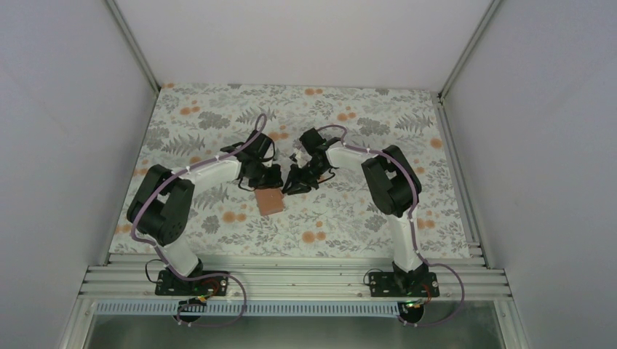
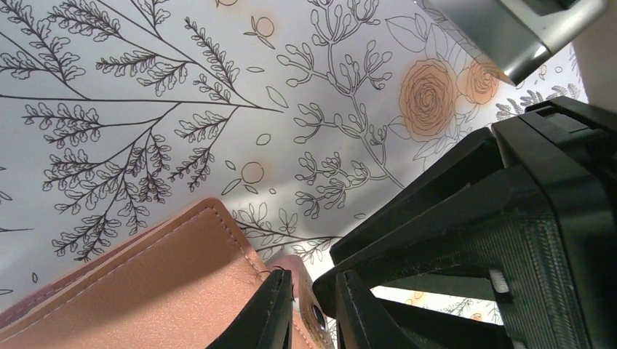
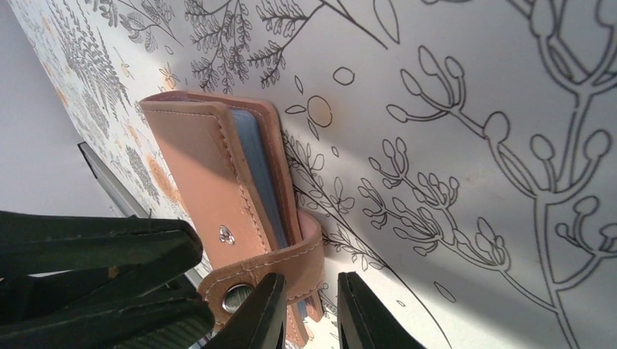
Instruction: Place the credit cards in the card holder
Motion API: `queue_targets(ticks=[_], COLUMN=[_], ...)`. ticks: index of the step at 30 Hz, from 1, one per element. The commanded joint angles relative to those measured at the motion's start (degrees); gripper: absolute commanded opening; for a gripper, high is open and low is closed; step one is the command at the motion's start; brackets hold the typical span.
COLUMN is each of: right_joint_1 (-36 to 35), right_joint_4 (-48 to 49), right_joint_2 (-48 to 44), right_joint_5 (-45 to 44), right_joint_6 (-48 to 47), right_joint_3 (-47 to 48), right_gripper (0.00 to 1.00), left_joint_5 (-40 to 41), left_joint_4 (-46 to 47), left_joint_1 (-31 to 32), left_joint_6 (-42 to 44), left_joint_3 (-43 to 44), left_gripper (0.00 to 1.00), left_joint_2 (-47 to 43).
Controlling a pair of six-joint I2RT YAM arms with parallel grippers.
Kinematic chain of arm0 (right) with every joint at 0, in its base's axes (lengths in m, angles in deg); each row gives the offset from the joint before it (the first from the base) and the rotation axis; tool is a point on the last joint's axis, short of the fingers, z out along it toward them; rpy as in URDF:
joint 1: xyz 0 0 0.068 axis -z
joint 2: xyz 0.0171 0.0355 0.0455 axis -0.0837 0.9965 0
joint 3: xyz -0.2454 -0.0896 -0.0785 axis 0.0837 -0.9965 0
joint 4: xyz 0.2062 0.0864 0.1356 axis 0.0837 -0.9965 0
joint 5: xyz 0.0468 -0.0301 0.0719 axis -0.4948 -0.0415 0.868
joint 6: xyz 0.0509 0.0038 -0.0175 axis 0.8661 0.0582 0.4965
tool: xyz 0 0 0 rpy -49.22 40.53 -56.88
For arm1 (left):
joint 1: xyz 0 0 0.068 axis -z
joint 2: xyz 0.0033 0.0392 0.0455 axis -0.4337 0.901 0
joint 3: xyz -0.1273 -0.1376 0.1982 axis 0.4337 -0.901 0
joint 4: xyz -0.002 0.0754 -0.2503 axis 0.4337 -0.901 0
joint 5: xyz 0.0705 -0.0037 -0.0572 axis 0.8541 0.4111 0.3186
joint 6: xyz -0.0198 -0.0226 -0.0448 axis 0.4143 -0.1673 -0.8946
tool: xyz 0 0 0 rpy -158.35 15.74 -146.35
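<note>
The tan-brown card holder (image 1: 270, 201) lies flat on the flowered tabletop (image 1: 349, 218), near the middle and a little toward the arms' bases. The 2 arms reach in from either side and meet just beyond it. The left hand (image 1: 268, 177) sits at the holder's far edge, and the right hand (image 1: 295, 183) is just beside it on the right, so the 2 hands are nearly touching. In the left wrist view the holder fills the lower left. Its stitched flap faces up and its strap (image 2: 304, 298) shows in the narrow gap between that hand's fingers (image 2: 265, 316). I cannot tell whether the fingers are pinching the strap or only framing it. In the right wrist view the holder lies on the tabletop with its open side toward the camera. The bluish edges of several cards show tucked between its leather layers. A small metal snap (image 3: 226, 233) sits on the flap, and the strap curls round the near end. The right hand's fingers (image 3: 364, 313) are also only slightly apart, with the strap's end at the gap. Whether they grip it cannot be told.
</note>
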Motion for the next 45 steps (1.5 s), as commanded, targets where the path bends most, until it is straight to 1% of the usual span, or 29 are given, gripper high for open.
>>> queue_targets(ticks=[1,6,10,22,27,33,39,45], right_joint_1=[-0.18,-0.27,-0.29,-0.27,-0.27,-0.27,-0.27,-0.7], right_joint_4=[0.95,1.03,1.14,1.61,1.63,1.62,2.07,5.08], right_joint_2=[-2.06,-2.08,-2.01,-1.75,-1.63,-1.57,-2.08,-4.37], right_joint_5=[0.52,0.62,0.63,1.13,1.19,1.23,1.68,5.29], right_joint_6=[0.29,0.37,0.54,0.87,0.9,0.99,0.74,-0.69], right_joint_3=[-0.68,-0.81,-0.82,-0.73,-0.65,-0.55,-0.76,-2.56], right_gripper=[0.2,0.2,0.19,0.19,0.19,0.19,0.19,0.19], left_joint_5=[1.87,2.06,1.99,1.06,1.07,1.21,1.91,4.33], left_joint_4=[-0.91,-1.19,-1.35,-1.09,-1.1,-1.11,-1.36,-2.81], left_joint_1=[0.49,0.58,0.76,1.29,1.33,1.37,1.39,1.4], left_joint_6=[0.61,0.66,0.6,0.64,0.67,0.75,0.79,1.21], left_joint_3=[-0.44,-0.61,-0.59,-0.64,-0.68,-0.78,-1.2,-1.56], left_gripper=[0.17,0.18,0.23,0.22,0.18,0.03,0.03,0.02], left_joint_2=[-0.42,0.04,0.42,1.2,1.21,0.99,0.18,-0.92])
